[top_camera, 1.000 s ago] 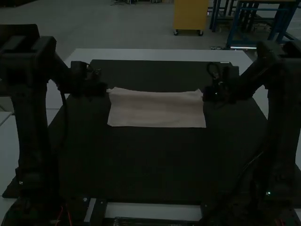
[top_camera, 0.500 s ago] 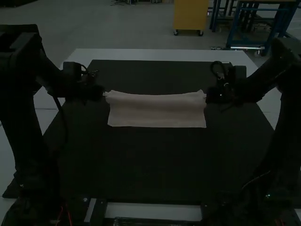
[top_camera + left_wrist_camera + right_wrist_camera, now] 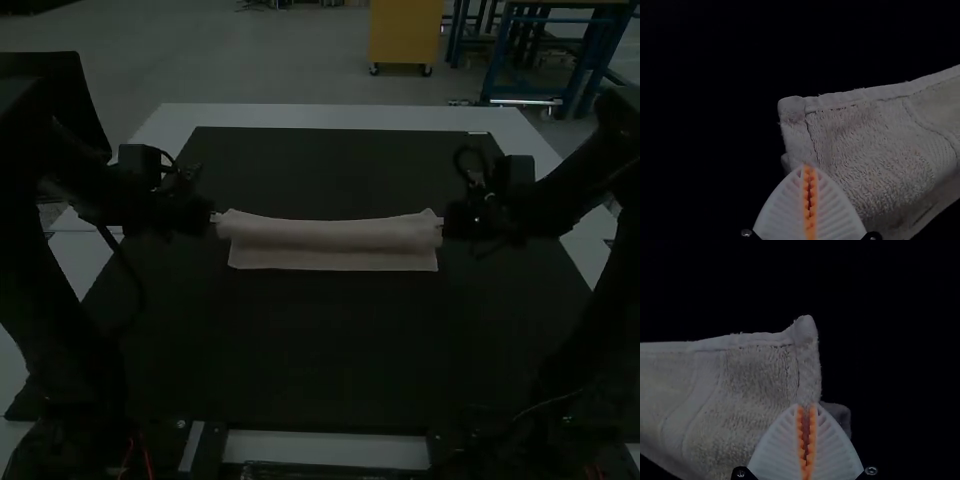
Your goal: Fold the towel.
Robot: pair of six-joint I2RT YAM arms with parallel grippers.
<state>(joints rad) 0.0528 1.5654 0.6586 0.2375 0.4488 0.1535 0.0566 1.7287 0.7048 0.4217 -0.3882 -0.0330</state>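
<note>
Fingers partly hide towel.

Place: a robotics lab or workshop; which of the two cannot be told
Arms: left arm and right arm, dark and jointed, standing at the near side of the desk
Tooling: left claw and right claw, with ribbed white fingers and orange pads
Work surface: pale desk with a large dark mat over it
Wiring: dark cable hanging by the left arm, thin red wires near its base
Fittings: pale metal strip beside the left arm's base
Light: dim
</note>
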